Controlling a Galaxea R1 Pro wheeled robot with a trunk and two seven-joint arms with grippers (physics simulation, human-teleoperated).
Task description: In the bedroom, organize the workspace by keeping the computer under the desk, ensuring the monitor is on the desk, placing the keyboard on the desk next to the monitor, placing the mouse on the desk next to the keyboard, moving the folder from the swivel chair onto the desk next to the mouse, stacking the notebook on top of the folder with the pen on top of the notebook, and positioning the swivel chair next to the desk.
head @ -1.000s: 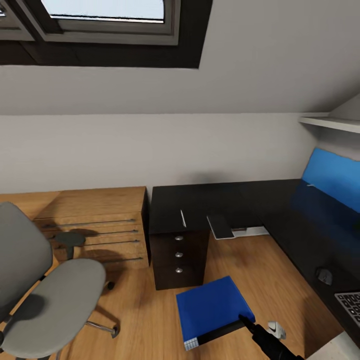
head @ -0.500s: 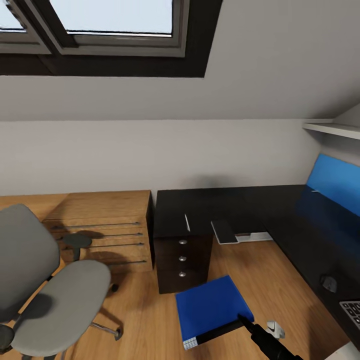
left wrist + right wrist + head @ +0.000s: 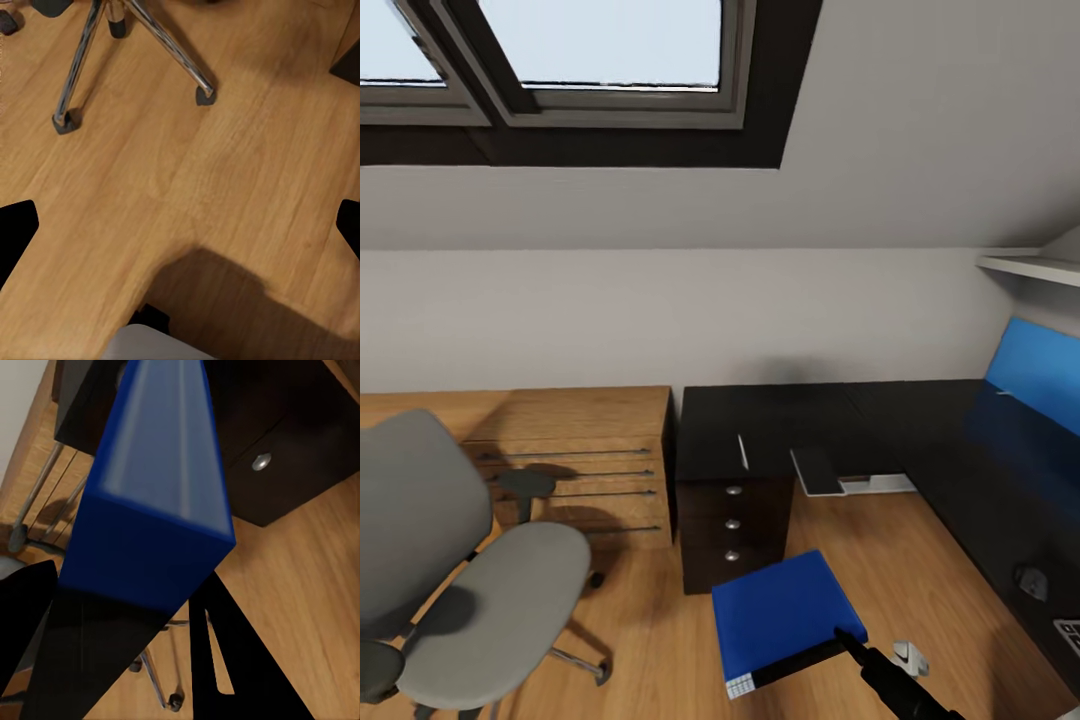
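Wooden floor (image 3: 650, 620) runs under everything in your head view: the chair (image 3: 470, 590) sits at left beside a wooden cabinet (image 3: 575, 450), the black worktop (image 3: 830, 420) wraps the corner, and your right gripper (image 3: 848, 640) holds the folder (image 3: 780, 612) above the floor before the drawers (image 3: 732, 522). Left wrist view: chair legs (image 3: 161, 45) on bare floor, and your left gripper's fingers (image 3: 15, 232) stand apart. Right wrist view: your fingers (image 3: 225, 660) are clamped on the folder's edge.

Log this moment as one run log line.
right gripper: shut on folder, held above floor | left gripper: open, empty | swivel chair: seat bare | desk: ahead
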